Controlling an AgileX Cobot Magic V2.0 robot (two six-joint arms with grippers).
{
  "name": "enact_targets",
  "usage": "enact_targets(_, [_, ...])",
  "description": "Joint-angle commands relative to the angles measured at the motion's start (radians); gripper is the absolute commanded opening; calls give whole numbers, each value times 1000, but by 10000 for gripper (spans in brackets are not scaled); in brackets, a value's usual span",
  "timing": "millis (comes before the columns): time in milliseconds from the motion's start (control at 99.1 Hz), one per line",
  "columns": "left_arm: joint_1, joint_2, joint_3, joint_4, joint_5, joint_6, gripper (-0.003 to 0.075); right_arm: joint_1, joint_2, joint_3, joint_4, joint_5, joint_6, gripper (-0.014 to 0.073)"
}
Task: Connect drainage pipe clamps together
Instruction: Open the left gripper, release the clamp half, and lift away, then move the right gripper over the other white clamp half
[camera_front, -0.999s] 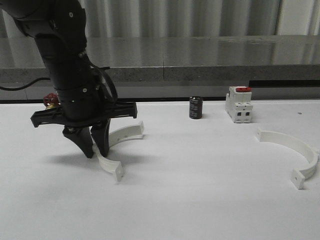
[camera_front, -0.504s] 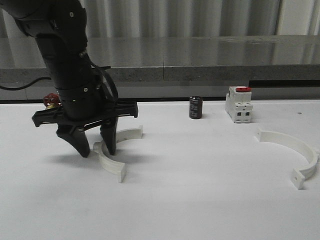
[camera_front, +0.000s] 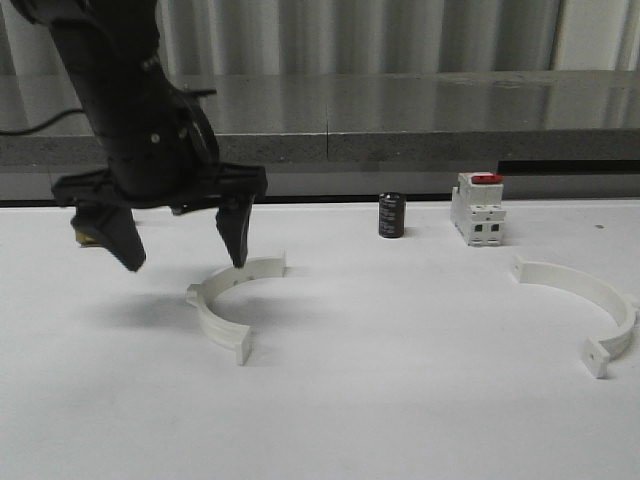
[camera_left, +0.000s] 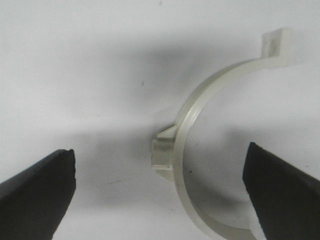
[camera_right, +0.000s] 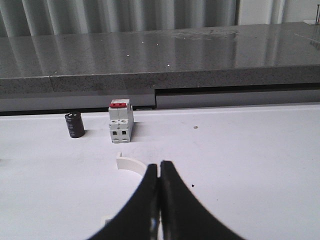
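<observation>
One white drainage pipe clamp (camera_front: 214, 312) lies flat on the white table at the left, its arc opening to the right. My left gripper (camera_front: 187, 264) hangs open just above it, one finger on either side, touching nothing. In the left wrist view the same clamp (camera_left: 183, 134) lies below the open left gripper (camera_left: 160, 152), its lug between the dark fingers (camera_left: 35, 186). The second clamp (camera_front: 603, 301) lies at the far right. My right gripper (camera_right: 159, 164) is shut and empty, well above the table, with that clamp (camera_right: 128, 163) partly hidden behind it.
A white boxy switch with a red top (camera_front: 477, 208) and a small black cylinder (camera_front: 391, 215) stand near the back of the table. A small brass-coloured object (camera_front: 84, 238) peeks out behind the left finger. A grey stone ledge (camera_front: 420, 115) runs along the back.
The left gripper has opened wide, let go of the left clamp and risen. The clamp shifted slightly and now rests on the table.
</observation>
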Motion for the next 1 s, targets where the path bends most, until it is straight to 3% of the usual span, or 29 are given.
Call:
enact_targets(0, [-7,-129,-19,54,-38,6,659,-6,-19,-16,0,-83,-8,-68])
enact_targets(333, [84,-431,152,118,-204,37,659,-6,-19,-16,0,-83,-8,-68])
enact_targets(747, [225,-923,576,133,-394,98,659,-6,-19,-16,0,-83,-8,-68])
enact_targets(989, [279,-1199,758,154,-409,98,649,-6,-19,-16,0,-83,-8,-68])
